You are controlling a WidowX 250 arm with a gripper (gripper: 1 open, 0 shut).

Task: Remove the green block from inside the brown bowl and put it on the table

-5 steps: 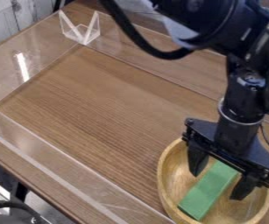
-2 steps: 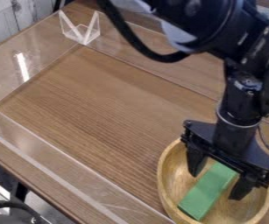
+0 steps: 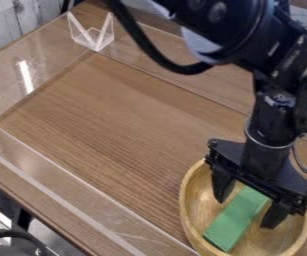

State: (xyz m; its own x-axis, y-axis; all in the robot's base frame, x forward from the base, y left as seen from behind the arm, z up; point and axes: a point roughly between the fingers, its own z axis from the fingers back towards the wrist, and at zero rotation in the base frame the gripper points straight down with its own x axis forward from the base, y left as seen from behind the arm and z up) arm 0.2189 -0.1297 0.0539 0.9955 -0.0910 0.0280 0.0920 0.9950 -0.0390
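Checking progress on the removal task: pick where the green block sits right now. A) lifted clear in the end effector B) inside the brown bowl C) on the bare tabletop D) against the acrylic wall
B: the green block lies inside the brown bowl, with the open end effector straddling its upper end.

- I see a bright, plain green block [image 3: 239,221].
- The bowl [image 3: 196,215] is light tan wood.
- My table [image 3: 109,130] is medium brown with straight grain.
- My gripper [image 3: 259,197] is matt black.
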